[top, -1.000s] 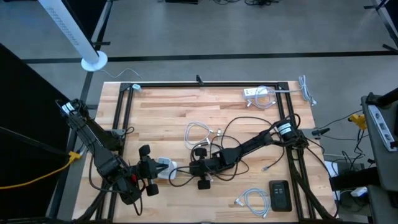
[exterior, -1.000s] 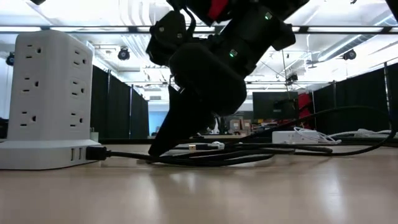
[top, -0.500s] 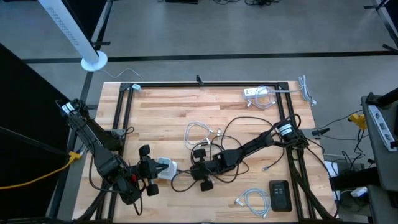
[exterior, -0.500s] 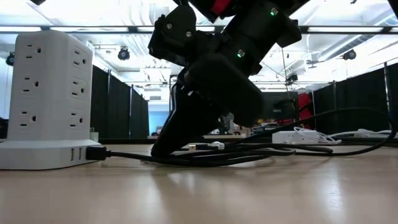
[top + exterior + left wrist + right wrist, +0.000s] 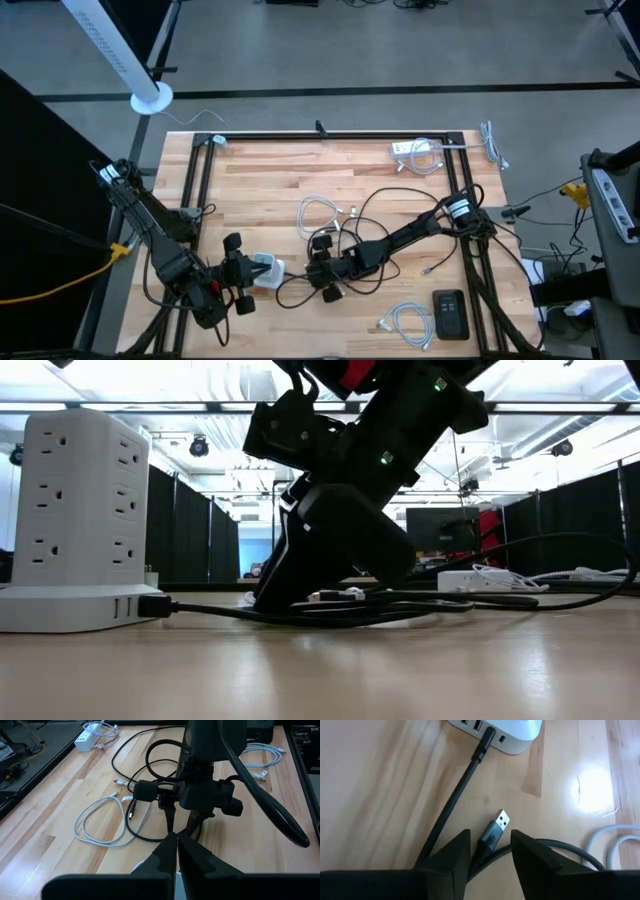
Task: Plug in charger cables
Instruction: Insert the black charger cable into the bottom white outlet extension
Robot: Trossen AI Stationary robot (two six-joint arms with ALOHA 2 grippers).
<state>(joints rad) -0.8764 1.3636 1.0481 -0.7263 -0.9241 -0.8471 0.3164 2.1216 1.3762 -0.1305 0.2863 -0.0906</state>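
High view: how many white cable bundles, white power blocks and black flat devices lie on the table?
white cable bundles: 4
white power blocks: 2
black flat device: 1
Total: 7

A long black charger cable [image 5: 372,232] loops in tangled curves over the middle of the wooden table. One black lead [image 5: 455,795] is plugged in; another's silver USB plug [image 5: 496,827] lies free on the wood. A white coiled cable [image 5: 318,215] lies just beside the loops, another [image 5: 405,320] near the front edge.
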